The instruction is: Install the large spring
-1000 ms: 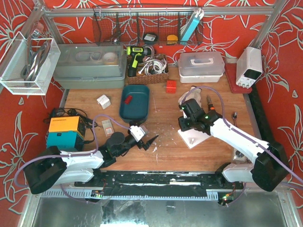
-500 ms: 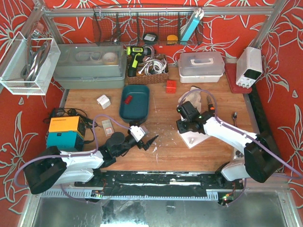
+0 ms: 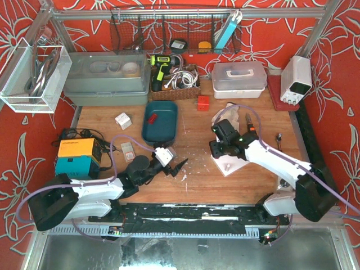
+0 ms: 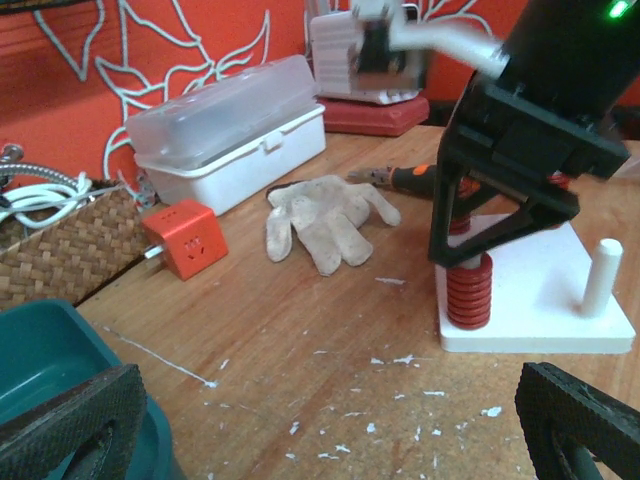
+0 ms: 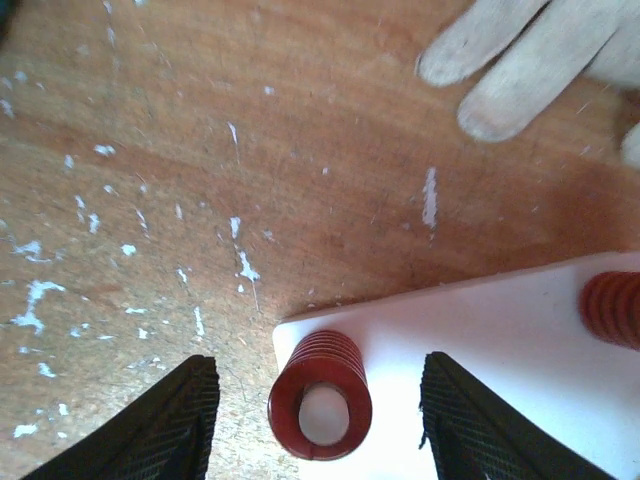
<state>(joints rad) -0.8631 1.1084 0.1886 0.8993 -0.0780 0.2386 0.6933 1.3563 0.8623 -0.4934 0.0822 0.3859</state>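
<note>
At one corner of the white square base plate stands the large red coil spring — upright, with the right gripper spread wide either side, not touching. The left gripper hangs wide open over the wooden table.

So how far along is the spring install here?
Looks nearly done: a red spring stands upright on the white base. Nothing is in hand: the right gripper straddles it with jaws open, and the left gripper is open, well apart. Left: probably just backing off, though one peg stands bare.
</note>
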